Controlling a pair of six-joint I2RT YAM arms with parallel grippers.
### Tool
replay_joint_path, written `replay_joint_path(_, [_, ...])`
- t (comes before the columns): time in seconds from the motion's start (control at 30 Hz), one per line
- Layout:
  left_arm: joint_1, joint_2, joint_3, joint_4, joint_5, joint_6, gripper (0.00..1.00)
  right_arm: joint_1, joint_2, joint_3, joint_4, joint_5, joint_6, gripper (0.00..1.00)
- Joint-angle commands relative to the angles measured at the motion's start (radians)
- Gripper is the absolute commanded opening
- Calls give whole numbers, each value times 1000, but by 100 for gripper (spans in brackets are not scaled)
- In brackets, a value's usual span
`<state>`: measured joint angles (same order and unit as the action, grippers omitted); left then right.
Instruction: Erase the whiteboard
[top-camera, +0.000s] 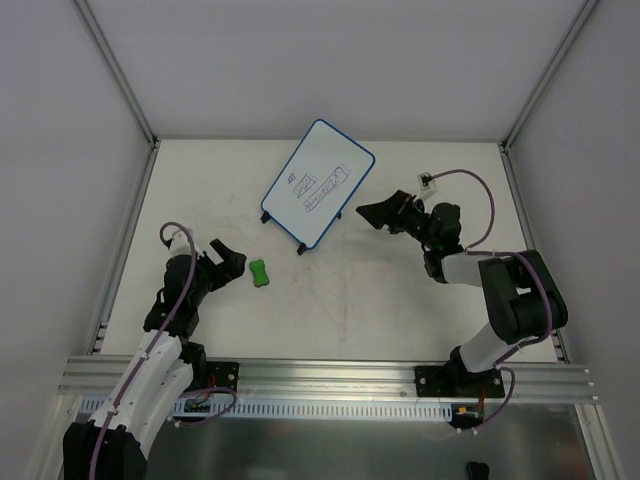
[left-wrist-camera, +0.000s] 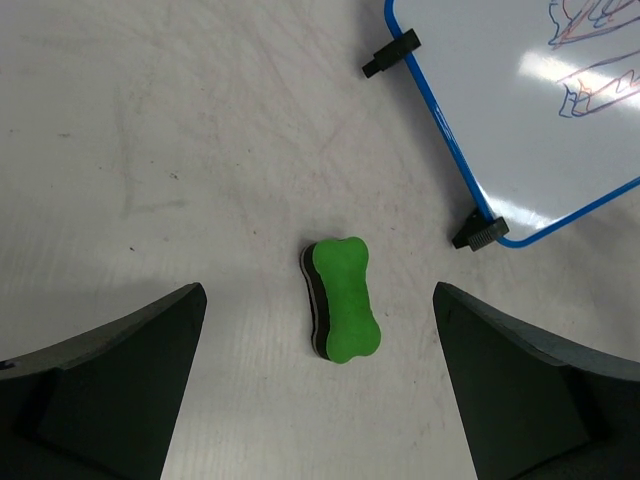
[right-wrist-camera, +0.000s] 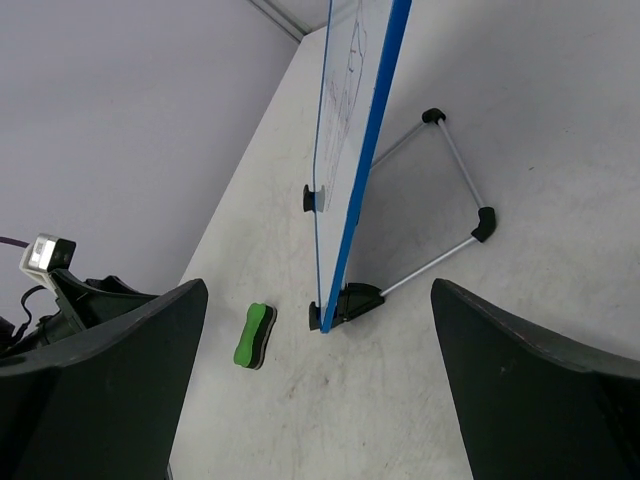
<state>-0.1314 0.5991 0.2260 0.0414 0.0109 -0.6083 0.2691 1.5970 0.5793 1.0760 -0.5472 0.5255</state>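
Left jaws and right jaws both gape wide, empty; whiteboard (top-camera: 318, 183) stands propped near the counter's (top-camera: 380, 290) far edge.

— Where is my overhead looking from?

— I have it high above and behind the arm bases, facing down. The bases run along the bottom of the frame, and the whiteboard (top-camera: 318, 183) is small at upper centre.

— And my wrist views?

— The left one looks down from close over the table (left-wrist-camera: 150, 150), with its fingers (left-wrist-camera: 110, 390) in the lower corners and the green eraser (left-wrist-camera: 345, 298) centred. The right one sits low, looking across the table at the board nearly edge-on. All three share the board and the eraser.
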Motion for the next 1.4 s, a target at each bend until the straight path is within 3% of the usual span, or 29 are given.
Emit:
replay_joint_path(0.0, [-62,2,45,-23,-63,18,99,-5,18,59,170,-57,27,99])
replay_joint_path(0.23, [-244,73,131,-107,-259,6,99,-8,92,146,168,-65,22,99])
replay_joint_path(0.43, [-251,186,248,-262,-284,-41,99,-11,168,217,168,-57,30,99])
replay_joint_path(0.67, [-251,231,300,-307,-249,-50,99,-10,224,263,170,-53,24,96])
replay_joint_path(0.73, [-251,246,309,-310,-236,-47,99,-11,239,280,171,-60,22,84])
replay_joint_path(0.9, [-254,268,311,-314,-235,-51,99,-8,299,313,193,-72,47,78])
replay_joint_path(0.93, [-254,266,311,-316,-235,-50,99,-10,307,318,199,-79,47,69])
replay_joint_path(1.0, [-254,260,312,-319,-230,-48,99,-10,320,335,203,-85,54,62])
replay_joint_path(1.37, [-264,295,323,-345,-232,-59,99,-2,386,387,211,-112,70,53])
